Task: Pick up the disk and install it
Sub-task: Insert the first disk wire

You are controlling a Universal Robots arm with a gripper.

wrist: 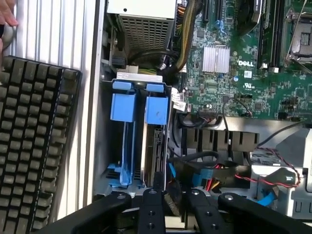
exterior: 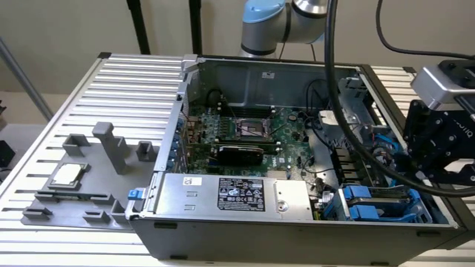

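exterior view: i am looking down into the open tower case (exterior: 171, 233), which is lying on the ribbed aluminium table (exterior: 126, 83). the disk (exterior: 386, 192) is standing on edge in the drive bay at the case corner toward the exterior view's right, beside the power supply (exterior: 237, 194), a grey sheet-metal box with a black label. the black gripper (exterior: 426, 167) is hanging just above that bay. from this side i cannot tell how its fingers are set. a grey plastic fixture (exterior: 82, 189) is sitting well apart on the table, carrying a small square silver chip (exterior: 65, 175).

wrist view: the disk (wrist: 157, 156) is sitting in the slot nearer the green motherboard (wrist: 243, 73). it is showing a thin dull-metal edge capped by a smooth bright blue plastic tab. a second blue carrier (wrist: 123, 105) is standing just beside it, and i cannot tell whether that one is carrying a drive. the gripper (wrist: 175, 209) is hovering over the disk's end with its matte black fingers (wrist: 152, 209) parted by a modest gap. i am seeing cables in that gap, not the disk, so they are clasping nothing. a black keyboard (wrist: 34, 141) is lying outside the case wall, with a person's hand (wrist: 6, 19) near its far end.

judgement: the disk is in its slot. i cannot tell whether it is fully seated or latched.
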